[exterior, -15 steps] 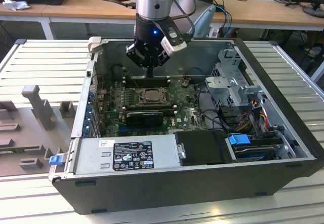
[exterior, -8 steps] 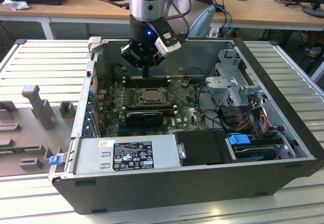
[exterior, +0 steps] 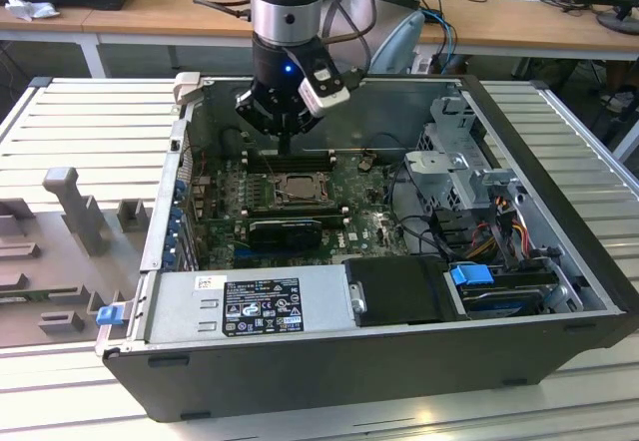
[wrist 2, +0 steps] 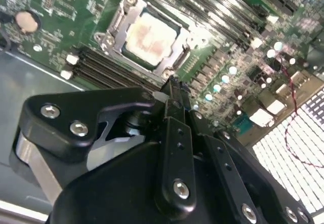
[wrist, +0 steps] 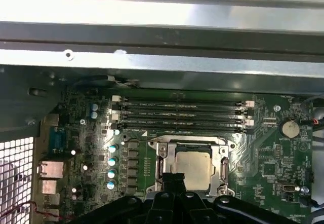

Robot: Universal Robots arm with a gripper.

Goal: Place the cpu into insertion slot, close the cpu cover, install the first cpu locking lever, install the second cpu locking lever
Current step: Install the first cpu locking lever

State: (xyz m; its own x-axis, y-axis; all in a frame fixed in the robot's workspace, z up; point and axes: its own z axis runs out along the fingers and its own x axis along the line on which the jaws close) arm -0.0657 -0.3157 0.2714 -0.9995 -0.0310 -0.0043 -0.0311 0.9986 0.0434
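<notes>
The cpu (exterior: 296,190) (wrist 2: 150,35) (wrist: 194,167), a silver-grey square chip, lies flat in the insertion slot (exterior: 268,202) on the green motherboard. The silvery cpu cover (wrist 2: 114,37) (wrist: 167,152) lies flat around the chip, which shows through its window. My gripper (exterior: 287,148) (wrist 2: 172,89) (wrist: 174,179) hangs just above the board at the socket's edge, on the side of the memory slots. Its black fingers are pressed together into one narrow tip with nothing between them. In both wrist views that tip overlaps one rim of the socket.
Long black memory slots (wrist: 182,113) run beside the socket. Close by are a coin battery (wrist: 289,128), a black card (exterior: 285,229), a power supply (exterior: 250,306) and a drive cage (exterior: 459,162). The case walls (exterior: 165,202) ring the board. A grey fixture (exterior: 70,212) stands outside, on the exterior view's left.
</notes>
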